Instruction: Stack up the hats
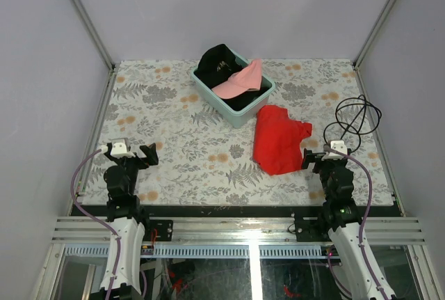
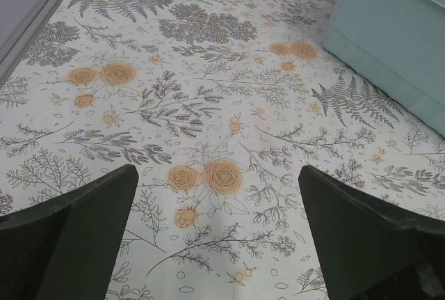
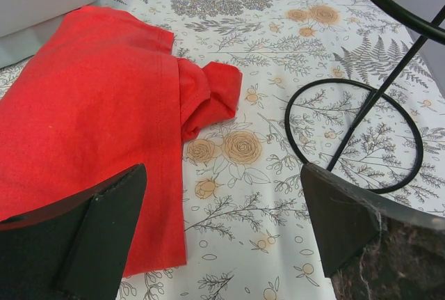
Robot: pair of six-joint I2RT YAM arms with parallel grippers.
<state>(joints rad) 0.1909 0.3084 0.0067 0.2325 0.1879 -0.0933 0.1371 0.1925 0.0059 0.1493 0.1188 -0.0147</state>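
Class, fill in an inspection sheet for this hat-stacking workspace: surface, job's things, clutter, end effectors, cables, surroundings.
Surface: floral-print table, flat.
Job's things: black hat and pink hat lie in the mint tub, the pink one over dark fabric; number of dark hats unclear.
Clutter: crumpled red cloth right of centre; black wire frame near the right edge.
End effectors: left end effector open, empty, above bare table; right end effector open, empty, by the red cloth.
Cables: a lilac cable loops beside each arm.
Surroundings: plain pale walls, metal corner posts.
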